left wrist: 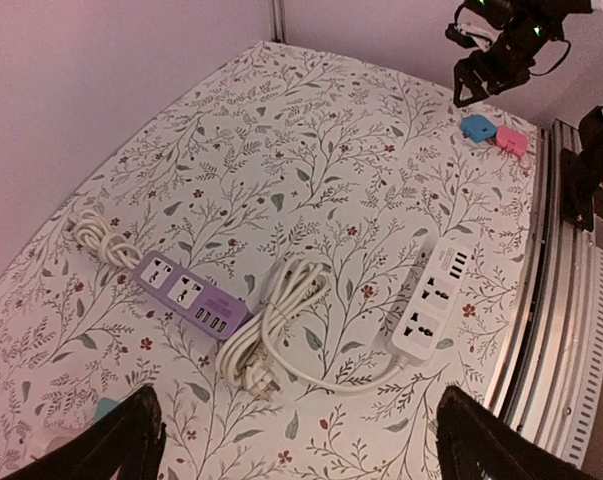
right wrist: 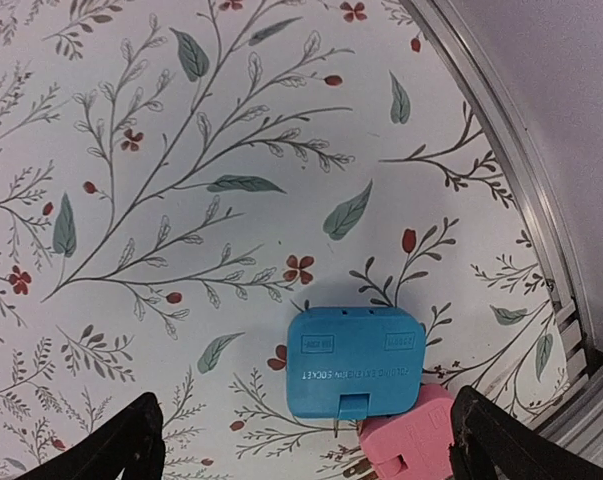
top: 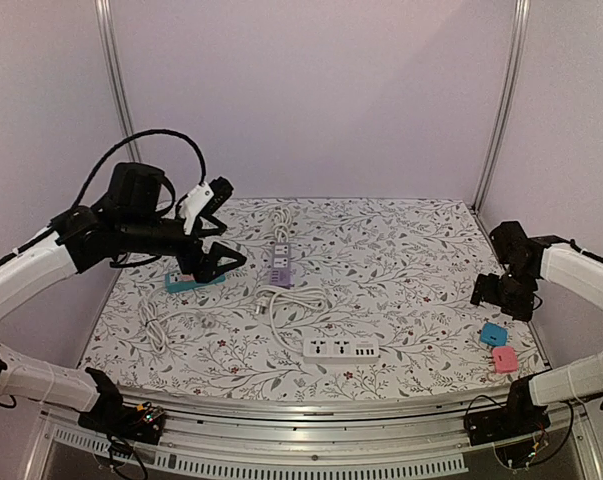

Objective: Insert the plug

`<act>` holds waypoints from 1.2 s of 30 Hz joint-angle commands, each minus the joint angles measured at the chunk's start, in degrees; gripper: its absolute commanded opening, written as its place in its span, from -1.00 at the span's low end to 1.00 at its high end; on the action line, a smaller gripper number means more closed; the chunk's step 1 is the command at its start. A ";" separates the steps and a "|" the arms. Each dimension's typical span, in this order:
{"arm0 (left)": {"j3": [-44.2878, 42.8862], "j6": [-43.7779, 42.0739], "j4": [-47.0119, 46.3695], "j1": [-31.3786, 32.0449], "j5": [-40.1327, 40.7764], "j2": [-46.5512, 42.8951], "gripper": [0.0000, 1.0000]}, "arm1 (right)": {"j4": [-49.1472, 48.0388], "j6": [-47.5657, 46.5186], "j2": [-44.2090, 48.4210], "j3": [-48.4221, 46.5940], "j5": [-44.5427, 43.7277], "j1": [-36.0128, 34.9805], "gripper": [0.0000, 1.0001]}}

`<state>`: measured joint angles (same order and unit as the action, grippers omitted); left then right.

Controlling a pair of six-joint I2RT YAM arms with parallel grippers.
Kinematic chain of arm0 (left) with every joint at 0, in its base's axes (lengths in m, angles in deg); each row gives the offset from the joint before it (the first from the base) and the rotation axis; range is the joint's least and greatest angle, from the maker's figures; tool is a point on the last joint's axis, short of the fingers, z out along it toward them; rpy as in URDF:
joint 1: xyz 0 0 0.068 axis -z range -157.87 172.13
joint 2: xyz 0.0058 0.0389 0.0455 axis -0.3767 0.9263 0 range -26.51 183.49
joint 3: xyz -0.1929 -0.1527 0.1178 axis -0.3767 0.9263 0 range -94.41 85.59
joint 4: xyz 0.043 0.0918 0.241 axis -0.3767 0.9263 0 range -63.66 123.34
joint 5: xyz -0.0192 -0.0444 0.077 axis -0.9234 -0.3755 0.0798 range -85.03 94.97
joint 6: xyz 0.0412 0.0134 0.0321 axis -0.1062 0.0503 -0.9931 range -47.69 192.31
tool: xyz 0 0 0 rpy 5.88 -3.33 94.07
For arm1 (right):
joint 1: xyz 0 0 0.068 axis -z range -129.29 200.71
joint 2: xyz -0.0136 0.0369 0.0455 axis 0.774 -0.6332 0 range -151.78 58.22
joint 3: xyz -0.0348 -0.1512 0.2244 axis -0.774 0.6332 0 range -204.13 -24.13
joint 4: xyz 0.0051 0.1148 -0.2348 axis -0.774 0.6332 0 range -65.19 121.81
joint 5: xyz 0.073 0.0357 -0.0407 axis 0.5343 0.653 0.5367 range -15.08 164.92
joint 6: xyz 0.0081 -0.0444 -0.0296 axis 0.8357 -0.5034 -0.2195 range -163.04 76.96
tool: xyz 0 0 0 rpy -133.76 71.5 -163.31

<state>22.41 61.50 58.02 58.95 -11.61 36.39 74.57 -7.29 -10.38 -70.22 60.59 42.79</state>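
Cord: white coil lying loose near the left table edge, its ends too small to read
Teal adapter: flat on the table with something pale on top of it, below the left gripper
Left gripper: fingers wide apart and holding nothing; it hovers over the teal adapter, well clear of it, not touching
Purple strip: centre rear, its own cord bundled behind it, sockets bare
Plug: on the table at the end of the white strip's coiled cord, between the two strips, well apart from both grippers
White strip: near the front edge, sockets bare
Right gripper: fingers wide apart, empty, above the right table edge
Blue adapter: directly under the right gripper, touching the pink adapter
Progress: barely begun, by my reading; no plug is held or seated in any socket, so picking it up, lining it up and pushing it home all remain
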 commanded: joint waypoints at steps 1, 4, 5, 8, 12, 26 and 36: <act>3.37 7.64 -12.98 2.60 -2.56 6.67 0.89 | 1.04 2.18 -8.55 0.27 0.75 2.76 0.98; 8.98 11.76 -21.34 2.92 -5.80 9.15 0.90 | 0.24 1.51 -13.45 0.71 1.27 3.65 0.97; 11.04 13.33 -24.26 3.10 -6.28 9.90 0.90 | -0.09 1.40 -14.41 1.06 1.65 4.32 0.97; 18.84 17.89 -37.75 4.20 -5.70 11.44 0.89 | -0.28 1.35 -15.52 1.76 1.02 5.47 0.97; 28.21 16.05 -57.32 7.76 -3.35 11.45 0.92 | -1.66 -0.17 -15.57 2.44 2.26 5.96 0.95; 35.45 16.08 -64.81 10.34 1.17 11.04 0.95 | -6.47 -6.13 -17.26 3.88 9.98 6.23 0.34; 36.22 15.86 -63.93 11.67 2.25 9.97 0.95 | -7.54 -7.69 -14.18 2.59 11.98 -0.74 -0.19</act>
<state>57.76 77.50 -5.01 69.39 -10.54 47.47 69.28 -14.02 -26.82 -67.53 69.62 46.39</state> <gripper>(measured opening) 0.973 0.642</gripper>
